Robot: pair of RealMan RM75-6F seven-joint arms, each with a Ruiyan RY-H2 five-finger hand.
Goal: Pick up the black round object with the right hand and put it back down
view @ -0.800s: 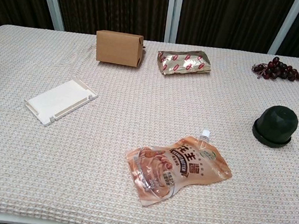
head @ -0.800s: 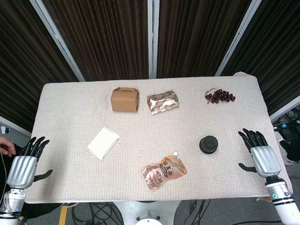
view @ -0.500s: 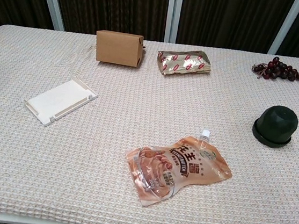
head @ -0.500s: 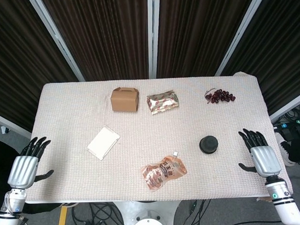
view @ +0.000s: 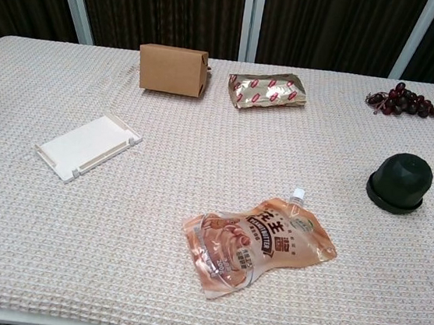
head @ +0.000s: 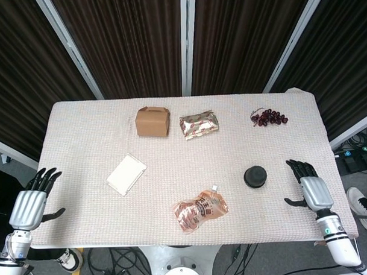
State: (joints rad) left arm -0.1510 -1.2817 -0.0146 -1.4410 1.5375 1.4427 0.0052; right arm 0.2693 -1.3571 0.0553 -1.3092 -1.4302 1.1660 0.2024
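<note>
Beside black round object (head: 255, 176): right robot hand (head: 311, 189) spread, empty; pouch (head: 200, 212) nearby.

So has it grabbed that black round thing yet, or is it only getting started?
Only starting. Nothing looks done: the black round object sits on the table cloth, untouched. In hand: nothing; the right hand hovers open beside it, with a gap between them. The left hand is open at the left edge. Left: reach, lift, set down.
</note>
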